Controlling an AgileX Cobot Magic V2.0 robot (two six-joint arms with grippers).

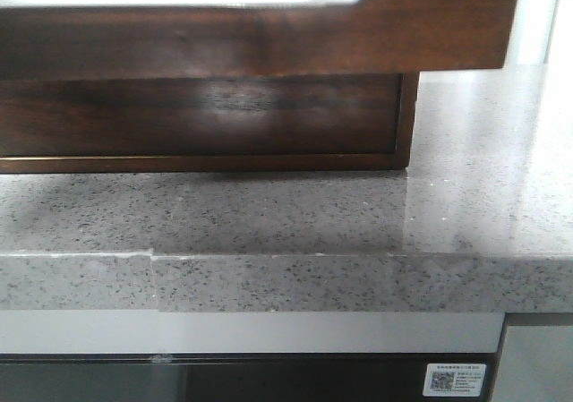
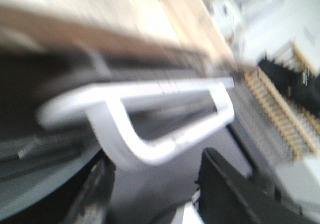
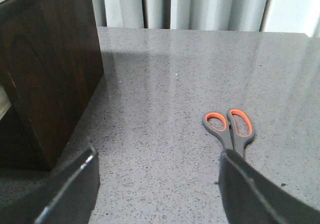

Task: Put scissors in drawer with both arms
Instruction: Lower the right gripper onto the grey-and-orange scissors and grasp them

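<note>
The drawer (image 1: pixel 269 39) is a glossy dark brown front with a wide rounded white handle. It stands out from the cabinet toward the camera. The scissors (image 3: pixel 230 129) have grey handles with orange-lined loops and lie flat on the grey counter. Their blades are hidden behind my right finger (image 3: pixel 255 194). My right gripper (image 3: pixel 157 184) is open and empty, low over the counter, with the scissors by its right finger. My left gripper (image 2: pixel 160 194) is open, with a blurred white rounded loop (image 2: pixel 150 134) just ahead of its fingers. Neither gripper shows in the front view.
The dark wooden cabinet body (image 1: pixel 206 120) sits on the speckled grey stone counter (image 1: pixel 358 214), and its side panel (image 3: pixel 50 69) stands to the left of my right gripper. White curtains (image 3: pixel 200 7) hang behind the counter. A rack with tan ribs (image 2: pixel 280 114) is blurred in the left wrist view.
</note>
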